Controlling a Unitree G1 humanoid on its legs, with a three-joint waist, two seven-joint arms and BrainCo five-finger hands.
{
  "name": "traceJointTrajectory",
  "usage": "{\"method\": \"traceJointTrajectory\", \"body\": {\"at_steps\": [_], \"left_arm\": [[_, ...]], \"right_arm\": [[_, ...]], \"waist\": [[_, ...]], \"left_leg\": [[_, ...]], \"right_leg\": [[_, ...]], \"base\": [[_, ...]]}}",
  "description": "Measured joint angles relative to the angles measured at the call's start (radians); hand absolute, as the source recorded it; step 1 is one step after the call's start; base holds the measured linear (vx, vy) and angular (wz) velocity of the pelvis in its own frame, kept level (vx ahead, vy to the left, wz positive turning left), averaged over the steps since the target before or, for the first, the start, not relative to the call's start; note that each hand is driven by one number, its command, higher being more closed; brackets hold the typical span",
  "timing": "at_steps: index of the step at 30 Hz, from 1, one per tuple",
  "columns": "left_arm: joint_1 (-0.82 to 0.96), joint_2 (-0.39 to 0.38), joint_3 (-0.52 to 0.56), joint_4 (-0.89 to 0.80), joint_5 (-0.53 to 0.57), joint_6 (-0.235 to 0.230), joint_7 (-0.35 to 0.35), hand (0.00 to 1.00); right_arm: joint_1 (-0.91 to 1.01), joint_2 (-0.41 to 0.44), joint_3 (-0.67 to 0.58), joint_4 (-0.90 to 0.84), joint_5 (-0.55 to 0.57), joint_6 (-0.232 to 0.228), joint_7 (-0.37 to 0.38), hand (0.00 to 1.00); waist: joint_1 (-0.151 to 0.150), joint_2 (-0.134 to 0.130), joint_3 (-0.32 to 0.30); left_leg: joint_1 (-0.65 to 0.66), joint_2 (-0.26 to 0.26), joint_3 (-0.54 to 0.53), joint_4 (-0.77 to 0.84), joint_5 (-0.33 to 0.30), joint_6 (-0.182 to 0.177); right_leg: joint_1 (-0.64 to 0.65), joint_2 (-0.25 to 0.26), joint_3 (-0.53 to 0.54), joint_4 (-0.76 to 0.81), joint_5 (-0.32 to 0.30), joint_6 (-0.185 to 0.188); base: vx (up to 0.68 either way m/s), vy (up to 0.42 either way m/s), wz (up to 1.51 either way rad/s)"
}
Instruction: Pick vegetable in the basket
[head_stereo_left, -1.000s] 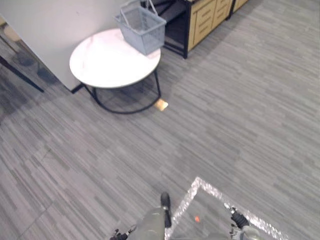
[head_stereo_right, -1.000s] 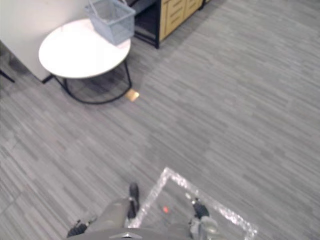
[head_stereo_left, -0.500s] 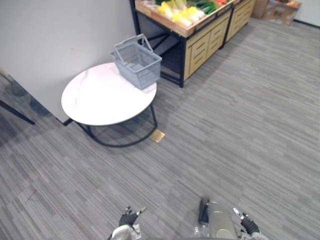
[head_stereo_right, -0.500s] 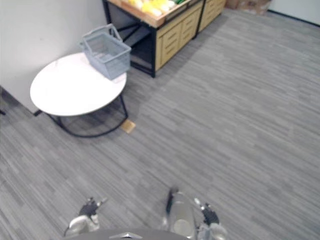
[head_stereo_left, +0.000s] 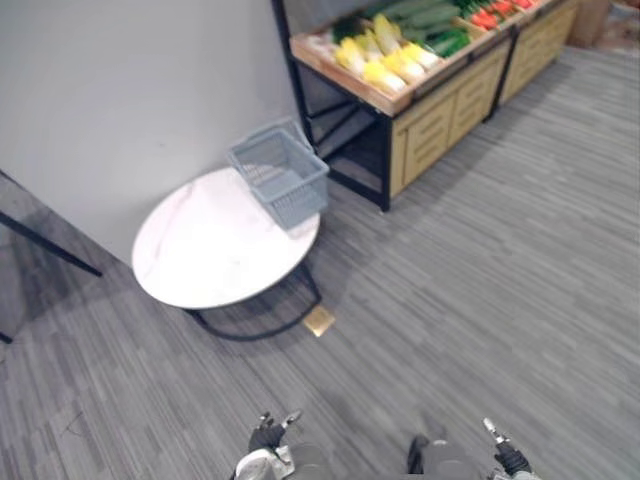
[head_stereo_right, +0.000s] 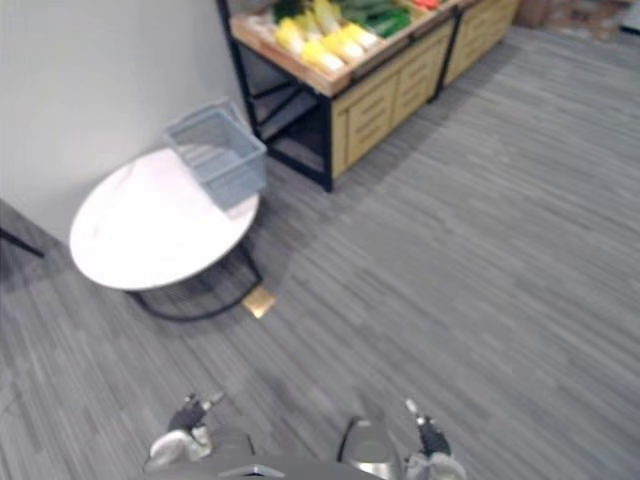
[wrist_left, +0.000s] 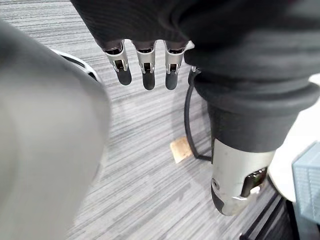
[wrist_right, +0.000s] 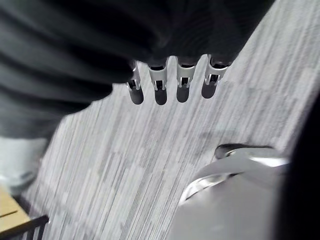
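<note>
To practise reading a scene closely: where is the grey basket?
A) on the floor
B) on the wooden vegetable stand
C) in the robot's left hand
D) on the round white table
D: the grey basket stands on the round white table, at its edge nearest the vegetable stand.

Both arms hang low, one at each side. Each hand shows small at the bottom edge of the head views: the left hand (head_stereo_left: 265, 437) toward the lower left, the right hand (head_stereo_left: 503, 457) toward the lower right, well apart from one another. In its own wrist view the left hand's fingers (wrist_left: 145, 70) reach straight out in a row from under the dark ribbed cover, with the thumb (wrist_left: 232, 170) set apart, the hand empty. The right hand's fingers (wrist_right: 182, 80) likewise run straight and side by side, relaxed and empty.
</note>
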Motion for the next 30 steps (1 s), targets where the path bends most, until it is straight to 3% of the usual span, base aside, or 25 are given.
{"method": "traceJointTrajectory", "body": {"at_steps": [3,5,7,8,9,10,11,12,14,15,16,17,18,19,20,21,23,24,25,28,30], "left_arm": [[-0.001,-0.007,0.017,-0.022,-0.015,-0.002,0.001,0.0],[0.006,-0.02,0.041,-0.025,-0.014,-0.005,0.005,0.0],[0.009,-0.034,0.097,-0.026,-0.015,-0.005,0.005,0.0],[0.015,-0.036,0.142,-0.033,-0.015,-0.001,0.003,0.0],[0.021,-0.038,0.162,-0.041,-0.015,0.0,0.003,0.0],[0.031,-0.033,0.183,-0.055,-0.014,0.002,0.002,0.0],[0.035,-0.017,0.191,-0.052,-0.013,0.003,0.002,0.0],[0.041,-0.003,0.19,-0.041,-0.01,0.01,0.0,0.0],[0.064,0.03,0.188,-0.006,-0.009,0.026,-0.001,0.0],[0.087,0.041,0.158,0.027,-0.009,0.035,0.0,0.0],[0.101,0.046,0.142,0.032,-0.008,0.039,-0.001,0.0],[0.124,0.056,0.108,0.033,-0.007,0.045,-0.003,0.0],[0.148,0.076,0.06,0.04,0.01,0.049,-0.008,0.0],[0.154,0.082,0.042,0.045,0.013,0.054,-0.011,0.0],[0.155,0.091,0.012,0.046,0.017,0.061,-0.013,0.0],[0.153,0.094,0.001,0.046,0.017,0.06,-0.015,0.0],[0.116,0.101,-0.015,0.044,0.018,0.058,-0.019,0.0],[0.108,0.101,-0.015,0.044,0.017,0.057,-0.019,0.0],[0.098,0.096,-0.012,0.04,0.017,0.05,-0.018,0.0],[0.084,0.069,0.014,0.029,0.018,0.038,-0.006,0.0],[0.091,0.045,0.051,0.024,0.019,0.034,0.004,0.0]], "right_arm": [[-0.039,-0.001,0.004,-0.008,0.0,0.0,-0.004,0.0],[-0.052,0.002,0.026,-0.019,0.0,-0.001,-0.007,0.0],[-0.049,0.011,0.077,-0.027,-0.001,-0.002,-0.007,0.0],[-0.033,0.022,0.11,-0.035,-0.001,-0.001,-0.008,0.0],[-0.023,0.036,0.114,-0.038,-0.002,-0.001,-0.006,0.0],[-0.011,0.058,0.113,-0.04,-0.002,-0.001,-0.002,0.0],[-0.004,0.083,0.105,-0.039,-0.002,-0.001,0.002,0.0],[-0.003,0.093,0.098,-0.039,-0.002,-0.001,0.003,0.0],[-0.004,0.091,0.097,-0.008,-0.002,-0.001,0.004,0.0],[-0.004,0.083,0.071,0.016,-0.002,-0.002,0.006,0.0],[-0.002,0.08,0.061,0.024,-0.003,-0.002,0.006,0.0],[0.006,0.079,0.04,0.027,0.0,-0.003,0.007,0.0],[0.006,0.071,0.04,0.025,-0.001,-0.009,0.01,0.0],[0.007,0.067,0.042,0.021,-0.001,-0.013,0.011,0.0],[0.009,0.055,0.044,0.016,-0.003,-0.016,0.014,0.0],[0.009,0.051,0.043,0.016,-0.004,-0.015,0.015,0.0],[0.005,0.043,0.041,0.013,-0.007,-0.016,0.014,0.0],[0.005,0.043,0.041,0.013,-0.007,-0.017,0.014,0.0],[0.004,0.043,0.039,0.01,-0.003,-0.017,0.012,0.0],[0.011,0.044,0.026,-0.013,0.002,-0.017,0.0,0.0],[0.017,0.038,0.021,-0.029,0.003,-0.017,-0.001,0.0]], "waist": [[0.027,0.0,0.0],[0.036,0.001,-0.002],[0.041,0.007,-0.005],[0.051,-0.007,-0.01],[0.057,-0.013,-0.026],[0.061,-0.043,-0.042],[0.066,-0.066,-0.051],[0.069,-0.072,-0.057],[0.066,-0.101,-0.087],[0.06,-0.112,-0.096],[0.056,-0.111,-0.095],[0.049,-0.104,-0.089],[0.032,-0.108,-0.088],[0.026,-0.106,-0.087],[0.02,-0.105,-0.085],[0.019,-0.103,-0.085],[-0.002,-0.097,-0.082],[-0.008,-0.096,-0.082],[-0.018,-0.095,-0.082],[-0.021,-0.077,-0.076],[-0.01,-0.06,-0.066]], "left_leg": [[-0.079,-0.047,0.089,-0.306,-0.025,0.012],[-0.069,-0.129,0.077,-0.69,0.043,0.021],[-0.083,-0.127,0.056,-0.831,0.06,0.03],[-0.089,-0.122,0.068,-0.806,0.135,0.062],[-0.09,-0.127,0.091,-0.781,0.158,0.083],[-0.094,-0.129,0.138,-0.739,0.157,0.093],[-0.105,-0.14,0.156,-0.682,0.107,0.132],[-0.11,-0.149,0.15,-0.653,0.071,0.139],[-0.099,-0.184,0.151,-0.629,0.028,0.156],[-0.051,-0.213,0.142,-0.635,-0.01,0.16],[-0.026,-0.218,0.135,-0.64,-0.025,0.161],[0.052,-0.232,0.134,-0.678,-0.047,0.16],[0.13,-0.243,0.124,-0.704,-0.064,0.163],[0.165,-0.248,0.114,-0.717,-0.07,0.163],[0.238,-0.258,0.106,-0.753,-0.075,0.162],[0.267,-0.263,0.103,-0.775,-0.075,0.162],[0.343,-0.27,0.071,-0.826,-0.075,0.16],[0.352,-0.271,0.056,-0.831,-0.074,0.159],[0.37,-0.271,0.042,-0.846,-0.076,0.151],[0.406,-0.259,0.001,-0.878,-0.09,0.107],[0.427,-0.226,-0.009,-0.873,-0.119,0.059]], "right_leg": [[0.08,-0.01,-0.022,-0.076,0.0,0.029],[0.13,-0.027,-0.025,-0.103,-0.029,0.066],[0.159,-0.027,-0.017,-0.094,-0.067,0.107],[0.19,-0.046,-0.009,-0.085,-0.099,0.133],[0.197,-0.061,0.0,-0.081,-0.108,0.134],[0.2,-0.079,0.027,-0.079,-0.112,0.123],[0.192,-0.102,0.081,-0.07,-0.079,0.09],[0.18,-0.113,0.125,-0.049,-0.043,0.075],[0.141,-0.149,0.204,0.046,0.003,0.084],[0.085,-0.172,0.254,0.216,0.071,0.131],[0.06,-0.175,0.274,0.303,0.124,0.151],[-0.012,-0.18,0.324,0.502,0.259,0.201],[-0.083,-0.185,0.331,0.717,0.271,0.224],[-0.116,-0.185,0.321,0.804,0.259,0.206],[-0.179,-0.186,0.282,0.917,0.205,0.159],[-0.207,-0.186,0.255,0.942,0.167,0.145],[-0.28,-0.185,0.111,0.83,0.051,0.08],[-0.287,-0.185,0.078,0.762,0.044,0.068],[-0.296,-0.181,0.034,0.608,0.041,0.063],[-0.297,-0.168,0.055,0.214,0.073,0.081],[-0.301,-0.171,0.1,0.073,0.118,0.08]], "base": [[0.34,0.085,0.2],[0.38,0.209,0.01],[0.39,0.29,-0.15],[0.43,0.312,-0.2],[0.47,0.268,-0.15],[0.51,0.233,-0.1],[0.6,0.297,-0.08],[0.6,0.349,0.0],[0.49,0.309,0.15],[0.4,0.226,0.26],[0.48,0.267,0.31],[0.52,0.256,0.33],[0.52,0.226,0.31],[0.51,0.17,0.38],[0.33,0.087,0.35],[0.39,0.079,0.48],[0.35,0.008,0.67],[0.34,-0.078,0.75],[0.33,-0.146,0.65],[0.34,-0.241,0.46],[0.35,-0.349,0.1]]}}
